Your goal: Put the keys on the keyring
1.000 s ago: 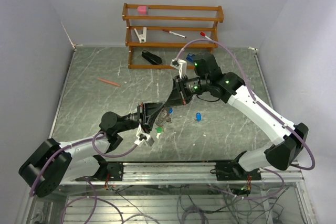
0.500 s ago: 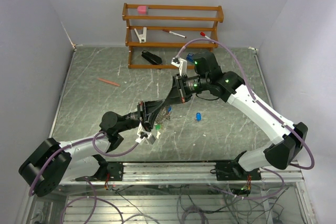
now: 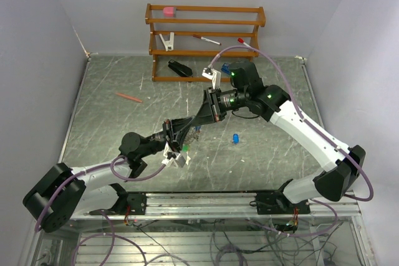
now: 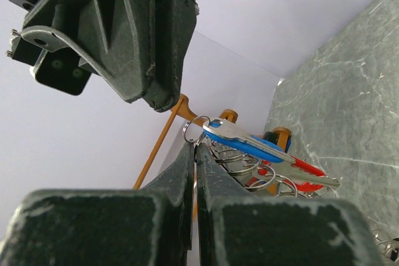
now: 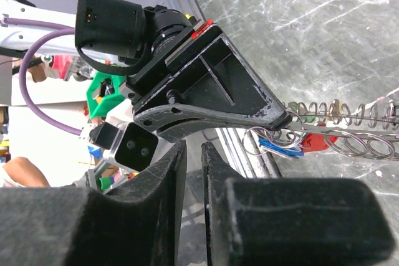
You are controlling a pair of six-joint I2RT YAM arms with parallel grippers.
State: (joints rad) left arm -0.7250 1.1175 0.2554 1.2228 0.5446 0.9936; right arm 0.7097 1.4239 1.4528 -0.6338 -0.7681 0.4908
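My left gripper (image 3: 187, 128) (image 4: 195, 147) is shut on the thin wire of the keyring (image 4: 249, 163), holding it above the table. One of the keys, with a blue head (image 4: 240, 140), hangs from a small ring beside the fingertips, and a red tag (image 4: 304, 170) hangs behind it. In the right wrist view the keyring (image 5: 349, 124) stretches to the right of the left gripper (image 5: 283, 119), with the blue key (image 5: 280, 147) below. My right gripper (image 3: 199, 121) (image 5: 193, 149) is just beside the left one, its jaws a narrow gap apart with nothing between them. Another blue key (image 3: 236, 137) lies loose on the table.
A wooden rack (image 3: 206, 29) stands at the back with a pink block, a clip and a pen on its shelves. A black stapler (image 3: 179, 68) lies inside it, a blue object (image 3: 225, 66) behind the right arm, and a red pencil (image 3: 129, 97) to the left.
The right gripper's jaws have parted slightly. The left gripper has shifted a little to the left and away with the keyring, and the right gripper has followed it.
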